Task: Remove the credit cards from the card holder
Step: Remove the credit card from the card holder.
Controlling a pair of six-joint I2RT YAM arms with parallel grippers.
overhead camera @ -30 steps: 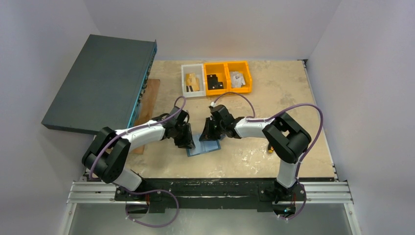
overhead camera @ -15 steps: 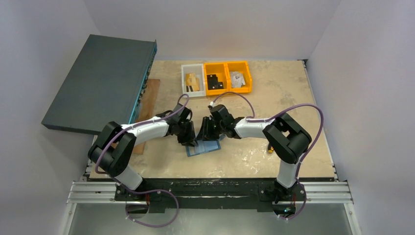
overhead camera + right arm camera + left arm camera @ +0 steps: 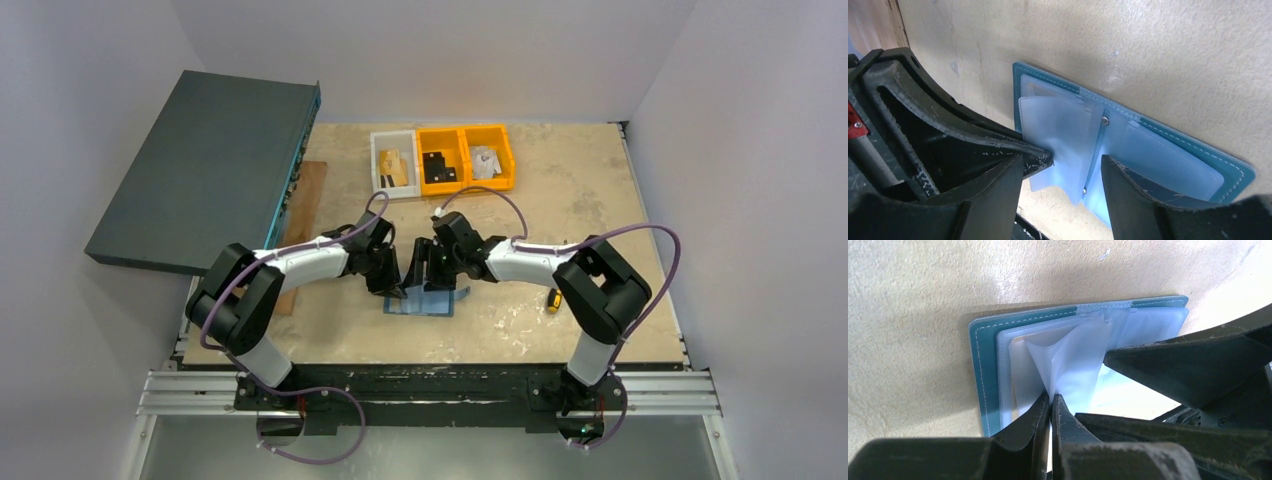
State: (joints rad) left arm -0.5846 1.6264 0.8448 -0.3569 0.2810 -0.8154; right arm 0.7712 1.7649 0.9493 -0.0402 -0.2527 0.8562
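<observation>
The card holder [image 3: 437, 301] lies open on the table, teal outside [image 3: 982, 375] and pale blue with clear pockets inside [image 3: 1158, 155]. My left gripper [image 3: 1051, 399] is shut on the edge of a translucent plastic sleeve [image 3: 1073, 365] and lifts it off the holder's left half. In the top view the left gripper [image 3: 397, 285] meets the right gripper [image 3: 428, 275] over the holder. My right gripper [image 3: 1062, 162] is open, its fingers astride the holder's spine and the same sleeve [image 3: 1058, 125], holding nothing. I make out no credit cards; any inside the sleeves are hidden.
A large dark teal flat box [image 3: 205, 170] lies at the back left, beside a wooden board [image 3: 303, 205]. A white bin [image 3: 393, 165] and two orange bins [image 3: 440, 160] [image 3: 488, 155] stand at the back. A small yellow-and-black object [image 3: 551, 299] lies right of the holder.
My right gripper has opened. My left gripper has closed on the plastic sleeve. The holder now lies straighter and a little further right.
</observation>
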